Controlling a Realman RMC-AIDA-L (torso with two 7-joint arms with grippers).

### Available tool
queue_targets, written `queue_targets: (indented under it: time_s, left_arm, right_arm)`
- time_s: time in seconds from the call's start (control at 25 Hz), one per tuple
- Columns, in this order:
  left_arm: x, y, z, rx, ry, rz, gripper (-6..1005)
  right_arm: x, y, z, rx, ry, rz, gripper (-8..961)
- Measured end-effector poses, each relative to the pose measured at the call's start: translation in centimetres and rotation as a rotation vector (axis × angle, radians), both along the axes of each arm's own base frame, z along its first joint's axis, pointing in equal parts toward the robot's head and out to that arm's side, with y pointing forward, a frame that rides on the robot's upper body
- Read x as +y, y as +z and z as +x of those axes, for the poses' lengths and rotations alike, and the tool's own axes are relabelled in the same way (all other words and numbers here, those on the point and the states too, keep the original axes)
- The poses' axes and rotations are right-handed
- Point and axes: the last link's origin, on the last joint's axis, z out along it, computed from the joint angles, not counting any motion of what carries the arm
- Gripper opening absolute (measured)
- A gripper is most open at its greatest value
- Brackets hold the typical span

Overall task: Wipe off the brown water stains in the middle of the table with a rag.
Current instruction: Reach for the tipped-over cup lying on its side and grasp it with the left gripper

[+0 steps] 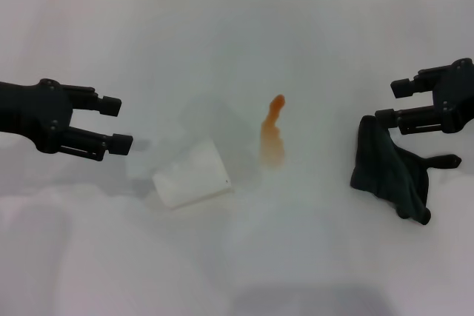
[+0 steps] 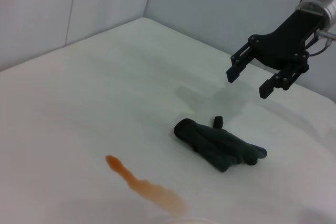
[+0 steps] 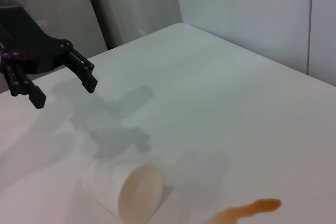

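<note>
Right fingers (image 1: pixel 385 103) spread, above rag (image 1: pixel 389 168); stains (image 1: pixel 272 135) well apart.

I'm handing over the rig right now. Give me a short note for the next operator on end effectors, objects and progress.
Left end effector: open, empty, hovering left of the tipped paper cup.
Right end effector: open, above the rag, not gripping it.
The rag lies crumpled on the table at the right.
The brown water stains sit mid-table, unwiped.
Done: nothing yet. Left: grasp the rag, wipe the stains.
</note>
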Motion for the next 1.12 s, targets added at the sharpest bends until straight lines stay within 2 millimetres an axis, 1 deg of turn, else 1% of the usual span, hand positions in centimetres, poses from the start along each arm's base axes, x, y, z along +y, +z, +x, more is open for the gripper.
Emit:
queue_targets:
  time_s: [0.8, 1.08, 1.12]
  left_arm:
    - [0.15, 0.25, 0.00, 0.005, 0.001, 0.005, 857]
    - [0.63, 0.51, 0.39, 0.036, -0.008, -0.007, 851]
    - [0.88, 0.48, 0.60, 0.061, -0.011, -0.021, 850]
  right_arm:
    - [0.02, 0.00, 0.01, -0.001, -0.001, 0.001, 643]
    - [0.08, 0.00, -0.12, 0.005, 0.002, 0.002, 643]
    - [0.07, 0.00, -0.11, 0.006, 0.001, 0.002, 643]
